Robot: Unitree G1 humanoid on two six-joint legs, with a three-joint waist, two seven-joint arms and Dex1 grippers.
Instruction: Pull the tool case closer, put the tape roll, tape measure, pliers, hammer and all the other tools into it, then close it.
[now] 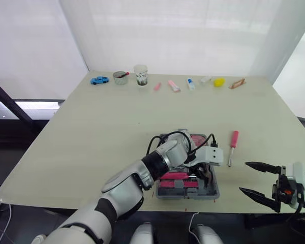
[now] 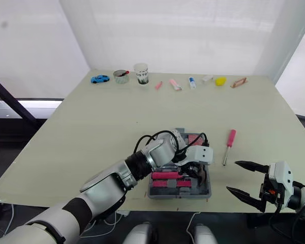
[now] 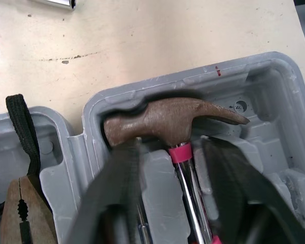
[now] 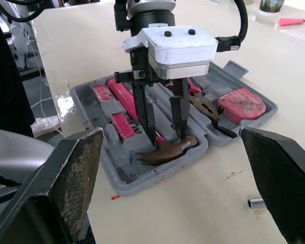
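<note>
While the left gripper (image 4: 165, 136) stands released, fingers spread either side of the hammer (image 3: 173, 119) neck (its head seated in a moulded slot), the open tool case (image 1: 213, 193) sits lower centre of the frame. At lower right the right gripper (image 1: 243, 177) hangs agape and empty, with a pink screwdriver (image 1: 233, 146) lying just above it.

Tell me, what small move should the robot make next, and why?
Probably lift the left gripper straight up out of the tool case. The hammer lies in its moulded recess, and the fingers stand apart on either side of its neck, not pinching it. A pink-handled screwdriver lies on the table beside the case, not yet packed.
</note>
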